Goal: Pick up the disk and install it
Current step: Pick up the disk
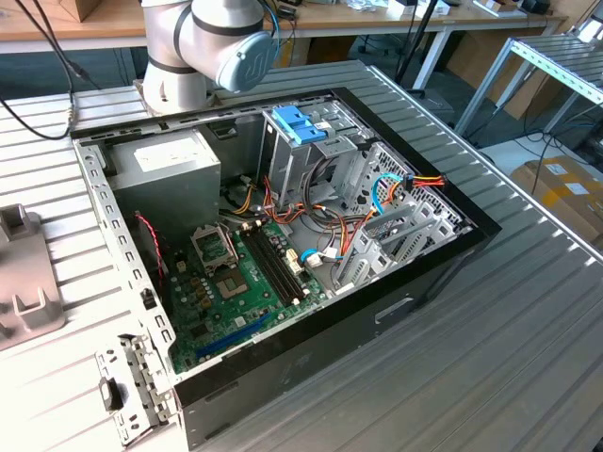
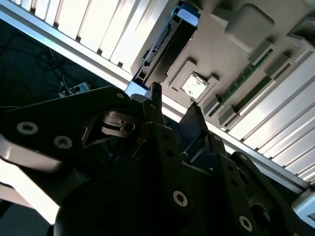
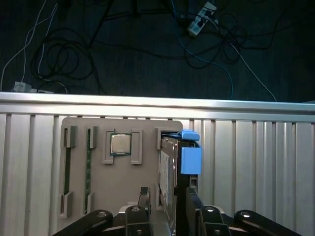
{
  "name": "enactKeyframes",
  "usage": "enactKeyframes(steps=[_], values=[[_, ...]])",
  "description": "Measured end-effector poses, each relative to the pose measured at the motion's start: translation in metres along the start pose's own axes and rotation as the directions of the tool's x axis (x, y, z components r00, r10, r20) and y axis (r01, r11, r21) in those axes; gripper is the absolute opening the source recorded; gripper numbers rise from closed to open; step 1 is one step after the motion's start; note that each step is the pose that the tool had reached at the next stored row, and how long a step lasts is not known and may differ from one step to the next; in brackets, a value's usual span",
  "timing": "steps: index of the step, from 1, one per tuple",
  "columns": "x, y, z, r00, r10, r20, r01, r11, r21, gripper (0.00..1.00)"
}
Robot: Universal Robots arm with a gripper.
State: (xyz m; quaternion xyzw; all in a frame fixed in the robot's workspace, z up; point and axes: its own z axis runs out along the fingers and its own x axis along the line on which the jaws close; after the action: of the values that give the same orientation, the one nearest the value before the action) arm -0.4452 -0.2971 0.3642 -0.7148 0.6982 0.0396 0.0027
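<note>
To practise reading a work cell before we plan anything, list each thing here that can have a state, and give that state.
computer case: open, side panel off, lying flat.
disk: standing on edge in its slot of the tray, not lifted.
gripper: open, above the disk.
processor: seated in its tray holder.
memory stick: resting in its tray slot.

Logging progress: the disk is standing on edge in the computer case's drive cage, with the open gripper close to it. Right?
Not quite. The disk stands on edge in a slot of the grey holder, beside the processor chip, not in the drive cage; the first wrist view shows it. The open gripper is indeed close to it.
</note>
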Motion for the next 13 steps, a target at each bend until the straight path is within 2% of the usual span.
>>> enactKeyframes(steps=[11, 13], values=[[-0.0001, 0.0107, 0.0014, 1.0000, 0.000, 0.0015, 0.000, 1.0000, 0.0001, 0.42], [-0.0002, 0.0111, 0.0015, 1.0000, 0.000, 0.0016, 0.000, 1.0000, 0.0001, 0.42]])
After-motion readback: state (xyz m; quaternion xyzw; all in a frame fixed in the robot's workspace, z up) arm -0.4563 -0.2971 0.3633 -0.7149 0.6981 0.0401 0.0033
